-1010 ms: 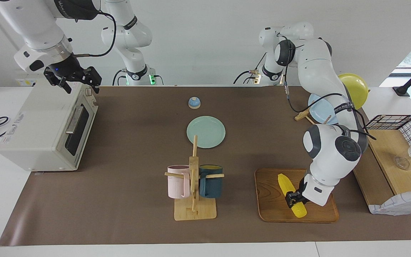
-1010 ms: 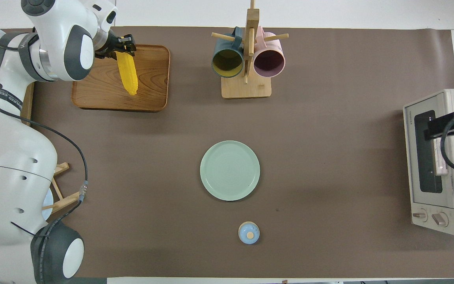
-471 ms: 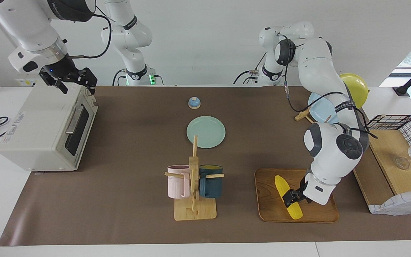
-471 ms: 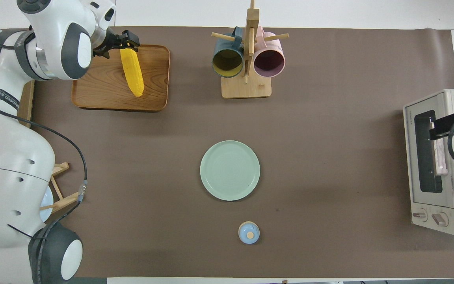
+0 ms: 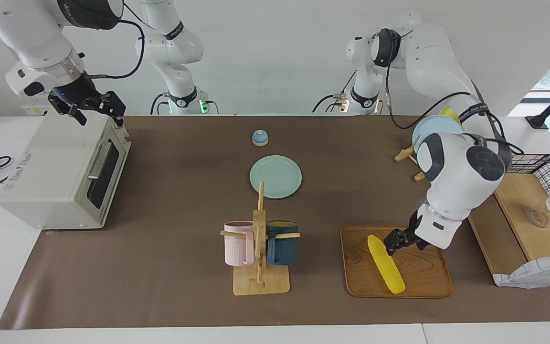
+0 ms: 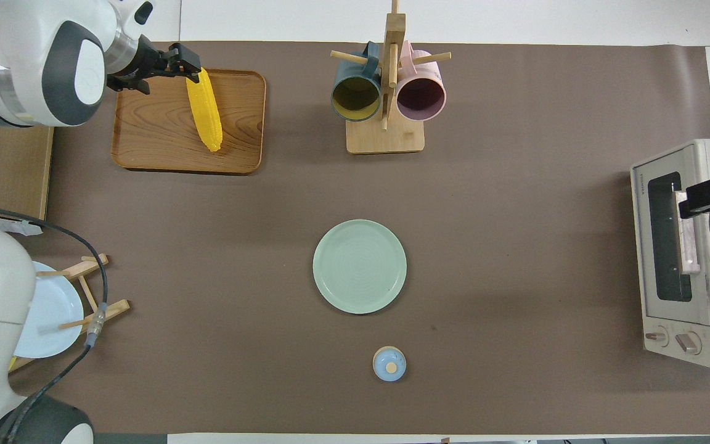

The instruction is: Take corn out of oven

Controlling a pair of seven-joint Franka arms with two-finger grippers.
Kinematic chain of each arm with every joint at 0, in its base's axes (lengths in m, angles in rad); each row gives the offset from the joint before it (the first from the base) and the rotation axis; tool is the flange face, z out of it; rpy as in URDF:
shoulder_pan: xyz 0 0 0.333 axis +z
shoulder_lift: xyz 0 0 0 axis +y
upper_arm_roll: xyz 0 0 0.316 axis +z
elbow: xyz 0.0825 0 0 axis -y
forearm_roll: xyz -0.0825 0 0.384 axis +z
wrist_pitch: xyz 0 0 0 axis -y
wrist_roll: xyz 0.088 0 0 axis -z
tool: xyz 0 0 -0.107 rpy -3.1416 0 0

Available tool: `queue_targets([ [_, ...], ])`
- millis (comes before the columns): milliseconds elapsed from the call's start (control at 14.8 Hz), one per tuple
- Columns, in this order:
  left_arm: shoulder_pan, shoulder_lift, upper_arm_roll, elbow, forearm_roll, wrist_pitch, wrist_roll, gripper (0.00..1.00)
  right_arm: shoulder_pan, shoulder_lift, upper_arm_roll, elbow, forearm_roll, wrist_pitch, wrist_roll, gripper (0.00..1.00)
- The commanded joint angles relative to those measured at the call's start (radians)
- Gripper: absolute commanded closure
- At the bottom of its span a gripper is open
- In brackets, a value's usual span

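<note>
The yellow corn (image 5: 386, 264) (image 6: 203, 111) lies flat on the wooden tray (image 5: 428, 282) (image 6: 145, 142) at the left arm's end of the table, free of any grip. My left gripper (image 5: 401, 239) (image 6: 158, 65) hangs open just above the corn's thicker end, not touching it. The off-white oven (image 5: 60, 172) (image 6: 688, 259) stands at the right arm's end, its dark glass door shut. Above the oven's top hovers my right gripper (image 5: 97, 111) (image 6: 709, 196), open and holding nothing.
A wooden mug rack (image 5: 259, 248) carries a pink and a dark blue mug beside the tray. A green plate (image 5: 275, 176) and a small blue bell (image 5: 259, 137) sit mid-table. A plate stand (image 5: 435, 131) and a wire basket (image 5: 537, 167) are near the left arm.
My left gripper opened, let go of the corn and rose above the tray; the corn now rests flat. My right gripper drifted slightly over the oven's top.
</note>
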Motion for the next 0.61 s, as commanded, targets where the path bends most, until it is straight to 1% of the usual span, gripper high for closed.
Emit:
queue_targets([
  [0,0.006,-0.224,0.014,-0.242,0.019,-0.051,-0.009,0.0,-0.001,-0.006,0.007,-0.011,0.007,0.018,0.014,0.0],
  [337,-0.002,-0.36,0.02,-0.25,0.047,-0.28,-0.011,0.0,-0.001,-0.005,0.01,-0.008,0.007,0.018,0.011,0.0],
  [539,0.001,-0.457,0.02,-0.261,0.047,-0.431,-0.011,0.0,0.001,-0.003,0.01,-0.008,0.001,0.02,0.009,0.0],
])
